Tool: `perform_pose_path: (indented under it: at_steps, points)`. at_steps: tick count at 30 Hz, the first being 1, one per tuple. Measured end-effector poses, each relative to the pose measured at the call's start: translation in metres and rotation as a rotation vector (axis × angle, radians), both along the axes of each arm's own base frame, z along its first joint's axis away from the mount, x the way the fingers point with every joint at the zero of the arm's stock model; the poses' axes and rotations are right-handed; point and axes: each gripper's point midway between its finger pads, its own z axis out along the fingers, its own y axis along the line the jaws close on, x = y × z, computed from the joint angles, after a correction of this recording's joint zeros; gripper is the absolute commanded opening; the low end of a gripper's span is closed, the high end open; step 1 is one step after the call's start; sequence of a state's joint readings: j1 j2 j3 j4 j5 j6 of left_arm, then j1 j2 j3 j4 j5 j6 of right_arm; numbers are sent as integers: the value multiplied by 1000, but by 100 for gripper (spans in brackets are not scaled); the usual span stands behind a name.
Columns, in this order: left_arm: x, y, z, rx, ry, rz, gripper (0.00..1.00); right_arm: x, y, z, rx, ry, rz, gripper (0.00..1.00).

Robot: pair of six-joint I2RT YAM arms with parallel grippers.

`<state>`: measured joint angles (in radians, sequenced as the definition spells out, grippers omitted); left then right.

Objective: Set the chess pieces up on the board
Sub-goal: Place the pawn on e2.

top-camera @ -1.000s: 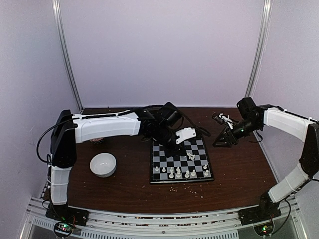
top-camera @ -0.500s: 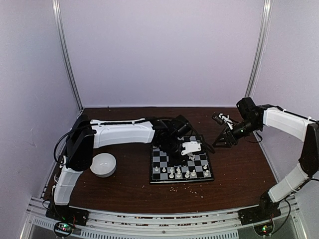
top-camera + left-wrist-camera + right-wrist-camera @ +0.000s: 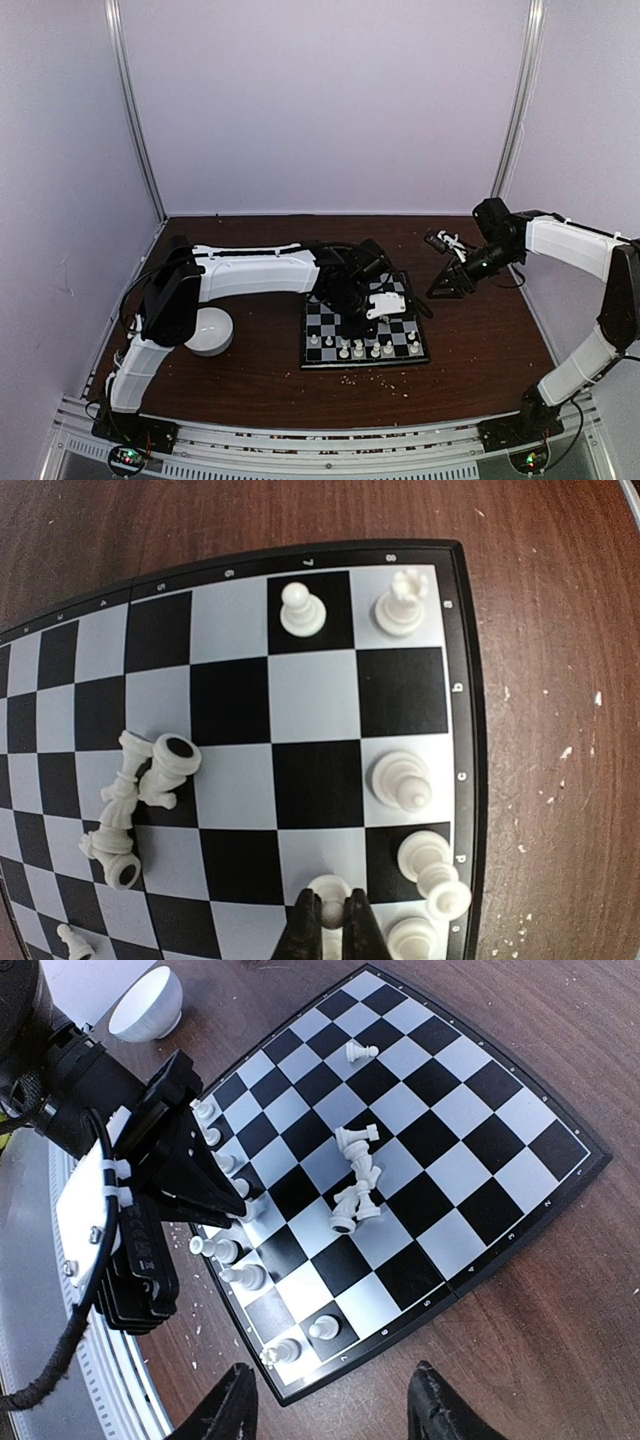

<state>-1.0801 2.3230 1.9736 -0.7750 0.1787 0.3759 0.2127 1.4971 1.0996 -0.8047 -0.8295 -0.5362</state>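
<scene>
We see the left end effector point(image 3: 330, 925) pinched shut on one white piece point(image 3: 330, 895), held low over a pale square of the board point(image 3: 310, 695), one row in from the board's near edge; whether the piece rests on the square we cannot tell. Just beside it, along that edge row, other chess pieces point(image 3: 400, 778) stand upright, with a thin black rim and crumbs point(image 3: 562, 752) on the brown worktop point(image 3: 480, 340) beyond. Bare squares separate this row from a heap of toppled pieces point(image 3: 355, 1185) lying mid-board, well apart from the closed fingers. The right end effector point(image 3: 335, 1415) hangs off the board's far right corner, its fingers roughly half parted, holding nothing and touching nothing; open worktop lies under it and to the right of the board. From above, the left arm point(image 3: 250, 272) reaches across from the left, partly covering a round white bowl point(image 3: 212, 340) that sits left of the board, apart from it.
</scene>
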Motion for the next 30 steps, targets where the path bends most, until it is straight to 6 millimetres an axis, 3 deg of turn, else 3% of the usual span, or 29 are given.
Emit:
perform_pose_path:
  at_steps: [30]
  points:
    - [-5, -7, -9, 8, 18, -17, 3, -3, 0, -5, -8, 23, 11, 52]
